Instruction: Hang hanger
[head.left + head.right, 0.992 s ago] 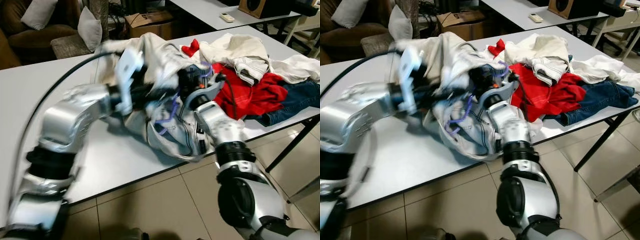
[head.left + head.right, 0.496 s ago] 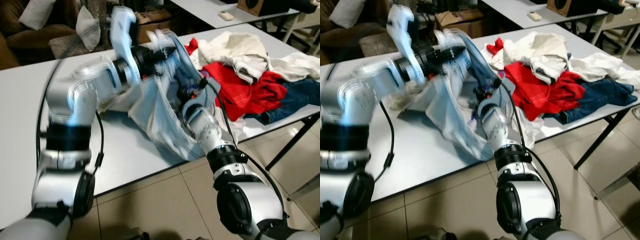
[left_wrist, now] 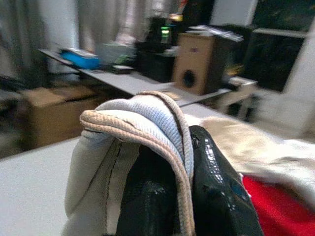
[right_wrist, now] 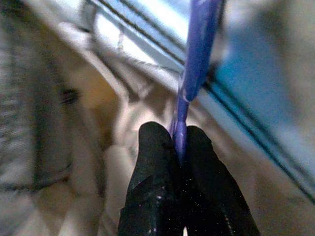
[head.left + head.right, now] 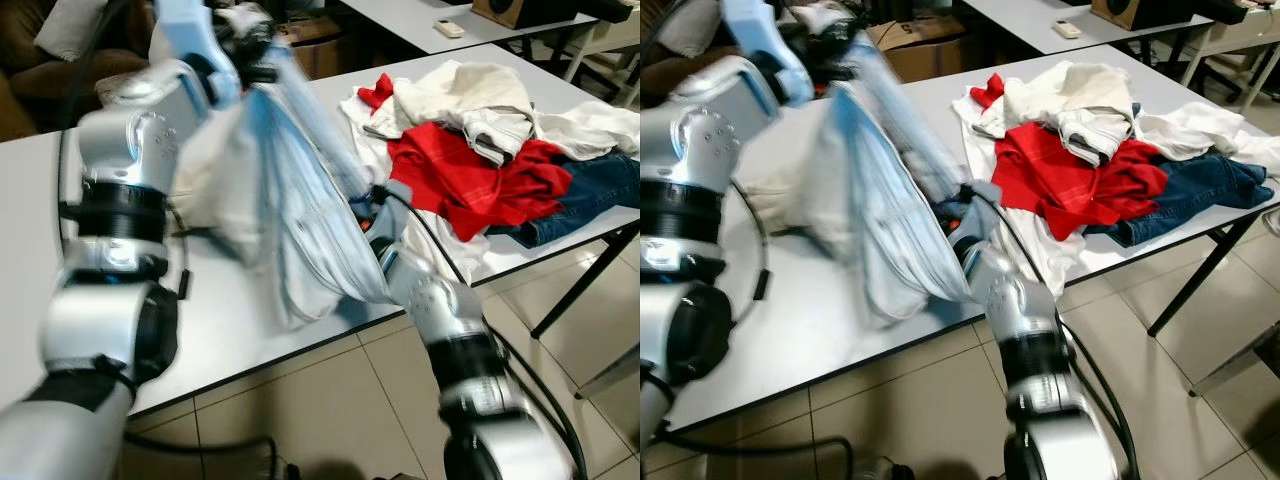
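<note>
White table (image 5: 230,330) w/ clothes pile (image 5: 480,130); left pincer (image 5: 235,45) lifts pale shirt (image 5: 300,220) high. Left wrist view: pinching collar. Right wrist view: right pincer (image 4: 179,142) clamps purple hanger (image 4: 197,59) inside shirt (thin hold). Risk: hanger twists out, shirt snags.

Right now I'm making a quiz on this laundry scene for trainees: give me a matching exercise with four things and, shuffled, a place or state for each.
Things
1. purple hanger
2. pale blue garment
3. red shirt
4. jeans

Places or states
A. lies in the heap on the table, under cream clothes
B. pinched in the right gripper
C. lifted off the table by the left gripper, draped over the right arm
D. at the table's right edge, beside the red cloth

Pairs: 1-B, 2-C, 3-A, 4-D
</note>
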Motion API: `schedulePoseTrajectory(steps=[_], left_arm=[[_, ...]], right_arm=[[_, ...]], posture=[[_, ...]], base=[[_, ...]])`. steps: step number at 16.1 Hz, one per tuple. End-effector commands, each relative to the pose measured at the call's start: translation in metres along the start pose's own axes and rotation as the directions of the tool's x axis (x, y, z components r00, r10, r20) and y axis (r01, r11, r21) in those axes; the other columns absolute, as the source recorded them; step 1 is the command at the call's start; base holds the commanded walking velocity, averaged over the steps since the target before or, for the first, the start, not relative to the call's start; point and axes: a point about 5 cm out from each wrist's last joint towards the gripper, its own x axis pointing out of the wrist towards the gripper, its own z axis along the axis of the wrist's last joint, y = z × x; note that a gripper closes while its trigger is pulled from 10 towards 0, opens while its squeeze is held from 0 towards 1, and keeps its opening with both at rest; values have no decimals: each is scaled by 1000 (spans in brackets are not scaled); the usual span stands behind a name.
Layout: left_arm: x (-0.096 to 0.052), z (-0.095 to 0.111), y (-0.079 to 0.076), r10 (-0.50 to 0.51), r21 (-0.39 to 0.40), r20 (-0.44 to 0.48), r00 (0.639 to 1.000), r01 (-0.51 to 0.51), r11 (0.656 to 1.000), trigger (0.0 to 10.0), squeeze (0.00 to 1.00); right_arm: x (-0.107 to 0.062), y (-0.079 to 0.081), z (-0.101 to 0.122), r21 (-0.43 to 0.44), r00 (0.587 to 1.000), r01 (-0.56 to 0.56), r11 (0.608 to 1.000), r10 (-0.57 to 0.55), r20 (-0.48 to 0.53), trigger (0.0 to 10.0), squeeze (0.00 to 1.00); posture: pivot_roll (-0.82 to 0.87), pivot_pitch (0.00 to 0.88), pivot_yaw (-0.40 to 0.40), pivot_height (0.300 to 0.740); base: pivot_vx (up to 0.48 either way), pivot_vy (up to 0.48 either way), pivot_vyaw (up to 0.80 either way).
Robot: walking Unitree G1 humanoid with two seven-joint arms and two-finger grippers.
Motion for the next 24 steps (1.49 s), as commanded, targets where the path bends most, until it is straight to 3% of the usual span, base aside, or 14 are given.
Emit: schedulePoseTrajectory(steps=[1,4,6,8,9,12,14,15,16,17,18,19,22,24], left_arm=[[-3,31,13,68,113,118,991,-81,990,0,0],[-5,-4,39,172,239,-8,985,-165,957,0,0],[-19,-42,64,261,334,-126,957,-207,920,0,0],[-30,-64,75,292,354,-186,938,-213,911,0,0],[-39,-87,81,298,370,-256,920,-191,909,0,0],[-59,-151,75,244,365,-447,861,-73,928,0,0],[-73,-197,52,104,251,-547,831,44,967,0,0],[-75,-208,38,14,167,-536,844,90,982,0,0],[-75,-211,30,-50,100,-510,858,117,988,4588,0],[-75,-205,18,-167,-48,-409,897,161,986,10000,0],[-77,-200,19,-171,-52,-375,911,163,985,10000,1000],[-82,-194,21,-195,-58,-342,919,187,981,10000,1000],[-105,-159,36,-158,91,-213,964,181,979,10000,1000],[-112,-142,37,-151,75,-148,977,163,984,10000,1000]], right_arm=[[-10,11,2,14,997,-68,998,69,-42,10000,0],[-37,21,35,-22,991,-120,992,121,50,10000,0],[-57,17,60,-83,988,-62,995,73,136,10000,0],[-69,22,73,-29,974,-106,994,110,198,10000,0],[-75,33,78,27,955,-197,980,186,231,10000,0],[-81,56,78,201,900,-393,898,331,283,10000,0],[-78,50,79,216,924,-332,918,270,272,10000,0],[-78,47,81,214,932,-304,928,243,269,10000,0],[-79,45,83,199,934,-286,937,226,278,10000,0],[-80,42,87,120,939,-237,964,196,283,10000,0],[-79,43,86,116,941,-235,965,195,277,10000,0],[-78,43,85,111,944,-231,966,195,268,10000,0],[-75,36,77,91,960,-195,977,171,224,10000,0],[-75,27,72,79,973,-141,987,123,193,10000,0]], posture=[[-30,0,98,740],[-45,0,115,740],[-53,0,122,740],[-50,0,117,740],[-45,0,107,740],[-39,0,95,740],[-41,0,93,740],[-48,0,94,740],[-56,3,92,740],[-58,6,85,740],[-55,7,77,740],[-53,8,74,740],[-35,19,44,740],[-28,22,34,740]], base=[[0,0,0],[0,0,0],[0,0,0],[0,0,0],[0,0,0],[0,0,0],[0,0,0],[0,0,0],[0,0,0],[0,0,0],[0,0,0],[0,0,0],[0,0,0],[0,0,0]])
